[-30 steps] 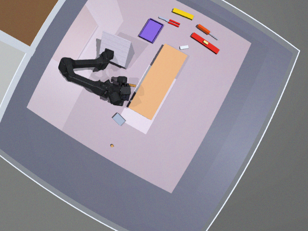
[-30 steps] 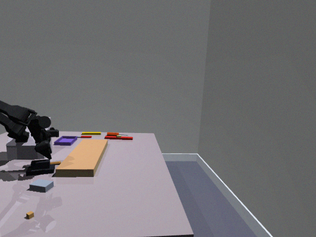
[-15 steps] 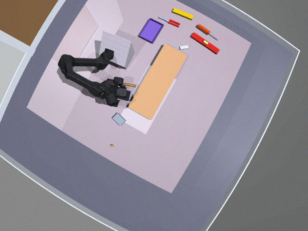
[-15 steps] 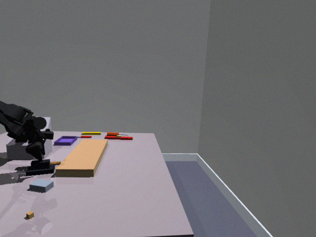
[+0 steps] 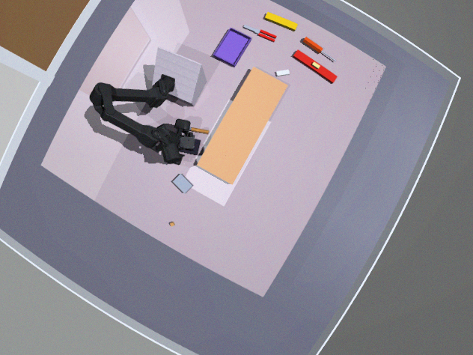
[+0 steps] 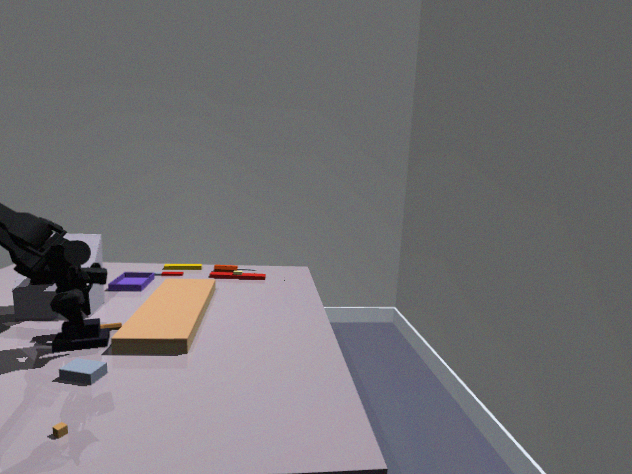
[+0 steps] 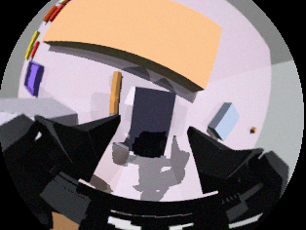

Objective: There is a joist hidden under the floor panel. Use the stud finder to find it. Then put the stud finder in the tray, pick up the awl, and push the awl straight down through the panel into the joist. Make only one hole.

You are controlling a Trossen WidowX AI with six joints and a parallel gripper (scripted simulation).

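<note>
Stud finder, a dark blocky tool (image 5: 195,147) (image 6: 91,338) (image 7: 154,109), lies on the pale pink surface (image 5: 290,171) (image 6: 280,382) (image 7: 248,73) in the top view, partly hidden under the black gripper (image 5: 185,133) (image 6: 76,318) (image 7: 154,124). Just beside it is the awl with its slim orange handle (image 5: 200,130) (image 6: 111,326) (image 7: 115,93), the handle's end pointing toward the long tan floor panel (image 5: 244,122) (image 6: 165,311) (image 7: 141,36). The panel runs roughly along the surface's right edge, well in from it. Near the upper right corner lie an orange-handled screwdriver (image 5: 313,45) (image 6: 225,267) and a long red bar (image 5: 326,73) (image 6: 252,276) with a pale yellow patch. The shallow purple rectangular tray (image 5: 215,56) (image 6: 125,287) (image 7: 36,87) sits beyond the panel's upper end, with the stud finder outside it. In the exterior view, the gripper reaches down to the stud finder left of the panel; the flat blue-grey block (image 5: 182,183) (image 6: 83,370) (image 7: 224,121) and small orange cube (image 5: 171,223) (image 6: 60,430) (image 7: 252,130) lie closer to the near edge, while a yellow bar (image 5: 281,21) (image 6: 182,266) (image 7: 32,45) is by the far edge. From the wrist, the fingers are spread wide with nothing pinched, and the stud finder shows between and beyond their tips, the awl's handle to its left.
</note>
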